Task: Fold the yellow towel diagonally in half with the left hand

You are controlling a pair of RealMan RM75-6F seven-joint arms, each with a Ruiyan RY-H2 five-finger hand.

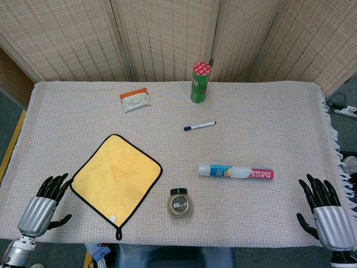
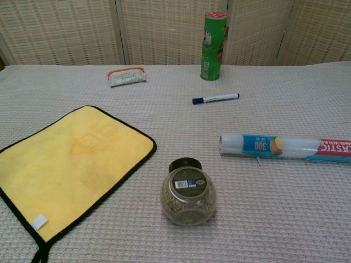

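The yellow towel (image 1: 116, 177) with black trim lies flat and unfolded on the table, turned like a diamond, with a loop at its near corner. The chest view shows the towel (image 2: 68, 161) at the lower left. My left hand (image 1: 43, 205) hovers open at the table's near left edge, just left of the towel's left corner and not touching it. My right hand (image 1: 326, 212) hovers open at the near right edge, far from the towel. Neither hand shows in the chest view.
A small glass jar (image 1: 181, 202) lies on its side just right of the towel's near side. A plastic wrap roll (image 1: 236, 172) lies to the right. A blue marker (image 1: 199, 126), a green can (image 1: 200, 82) and a small packet (image 1: 135, 99) sit further back.
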